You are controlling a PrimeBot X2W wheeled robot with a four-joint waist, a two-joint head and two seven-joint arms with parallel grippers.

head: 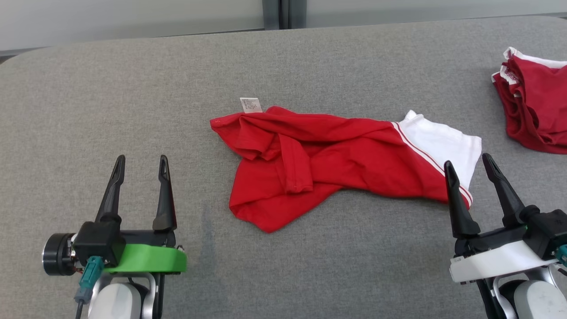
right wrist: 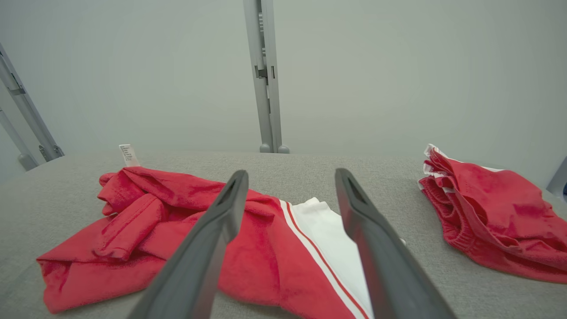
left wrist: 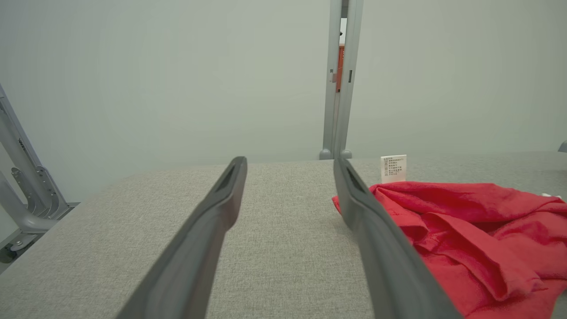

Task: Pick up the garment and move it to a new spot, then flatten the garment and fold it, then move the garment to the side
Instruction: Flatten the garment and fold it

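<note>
Big grey fabric-covered table (head: 133, 88) fills nearly the whole head view, and right in the middle of the frame lies the garment (head: 336, 159), a red piece with a white end panel and thin white stripes. It's crumpled, not flat: folds are bunched over one another at its left half, and the white panel points toward the right of the frame. Over at the upper right edge sits a second heap of red clothing (head: 536, 110) with white trim, well apart from the garment. Now the arms. The left gripper (head: 141, 158) is at the lower left, fingers spread wide with nothing between them, held clear of the cloth above bare table. The right gripper (head: 467, 159) is at the lower right, its fingers parted too and holding nothing; its inner finger crosses the garment's striped lower corner in the head view, though whether it touches the cloth I can't tell. And the smallest bit: a little white care label (head: 250, 104) sticks up at the garment's upper left corner.
</note>
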